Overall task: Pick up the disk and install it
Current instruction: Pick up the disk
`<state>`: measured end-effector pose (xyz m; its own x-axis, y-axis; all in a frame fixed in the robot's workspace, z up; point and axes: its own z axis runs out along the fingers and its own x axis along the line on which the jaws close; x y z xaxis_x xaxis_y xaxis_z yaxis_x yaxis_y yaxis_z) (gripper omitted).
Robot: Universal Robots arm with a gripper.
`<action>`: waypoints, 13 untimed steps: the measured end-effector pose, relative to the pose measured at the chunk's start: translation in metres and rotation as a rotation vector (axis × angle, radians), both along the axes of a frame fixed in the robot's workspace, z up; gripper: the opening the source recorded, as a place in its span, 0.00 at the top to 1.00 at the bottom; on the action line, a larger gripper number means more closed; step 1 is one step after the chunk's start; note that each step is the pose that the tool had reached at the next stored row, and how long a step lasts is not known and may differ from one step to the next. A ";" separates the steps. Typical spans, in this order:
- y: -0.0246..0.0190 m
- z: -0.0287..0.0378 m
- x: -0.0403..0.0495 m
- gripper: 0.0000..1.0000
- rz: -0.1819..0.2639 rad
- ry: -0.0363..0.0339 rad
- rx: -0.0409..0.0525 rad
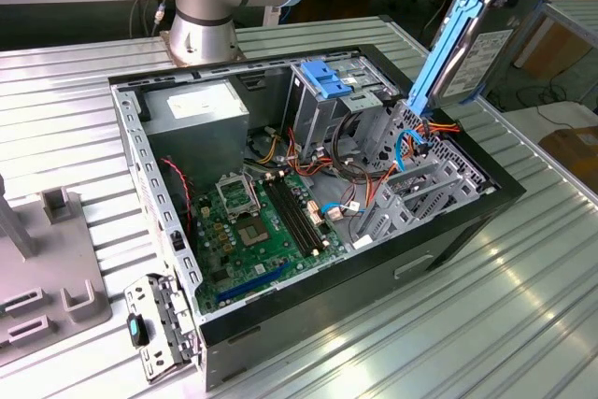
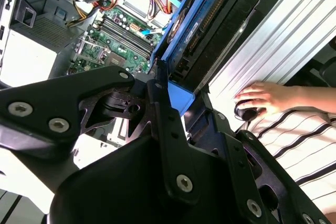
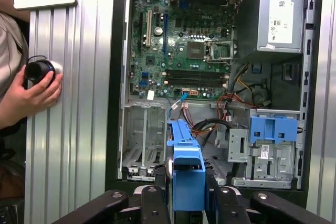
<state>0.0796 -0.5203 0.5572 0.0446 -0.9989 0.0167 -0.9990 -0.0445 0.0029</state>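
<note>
One disk [image 1: 464, 33], clamped tight in the single claw [image 3: 186, 203], hangs tilted above one open computer case [image 1: 374, 268].

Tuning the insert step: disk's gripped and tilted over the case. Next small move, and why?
Probably ease the disk down along its own tilt, slowly. The gripper is shut on its upper end, it stands steeply in the exterior view, and its lower end is close to the metal drive cage, with loose cables right beside it.
</note>
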 end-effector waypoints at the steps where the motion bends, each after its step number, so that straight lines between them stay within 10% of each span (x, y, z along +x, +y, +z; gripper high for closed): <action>1: 0.0000 0.0000 0.0001 0.64 0.000 0.0000 0.0000; 13: 0.0000 0.0000 0.0040 0.64 0.000 0.0000 0.0000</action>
<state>0.0836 -0.5203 0.5572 0.0446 -0.9989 0.0167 -0.9990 -0.0446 0.0028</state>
